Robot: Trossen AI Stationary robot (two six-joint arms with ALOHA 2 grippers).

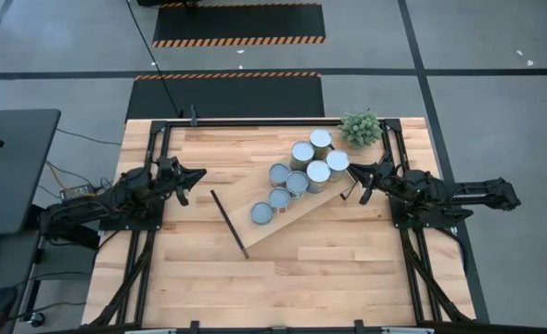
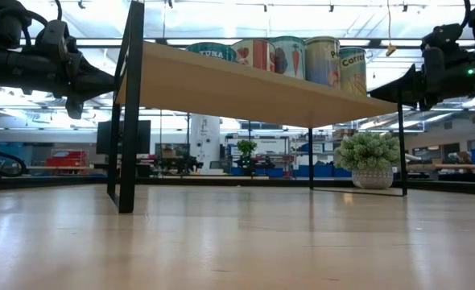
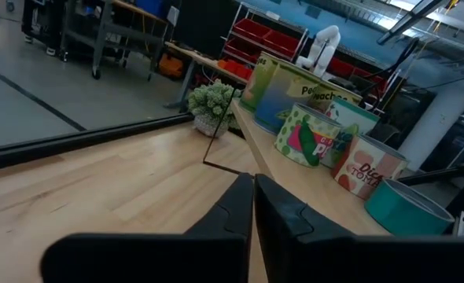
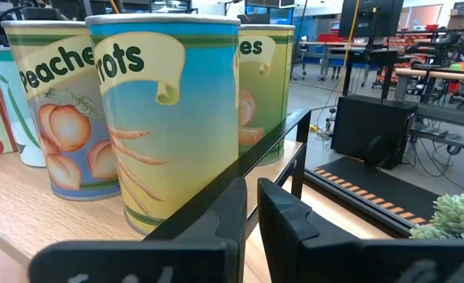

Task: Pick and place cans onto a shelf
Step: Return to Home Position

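The shelf, a light-wood plank on black legs, stands slantwise on the table's middle. Several cans stand upright in a cluster on its top, toward its right end. They also show in the low view and in the left wrist view. My left gripper is shut and empty, in the air left of the shelf, pointing at it. My right gripper is shut and empty, just outside the shelf's right end rail. It faces a carrot-labelled can and a peach-labelled one.
A small green plant in a white pot stands on the table at the far right, beside the shelf's end. A black frame runs along the table's far edge and sides. Bare tabletop lies near the front edge.
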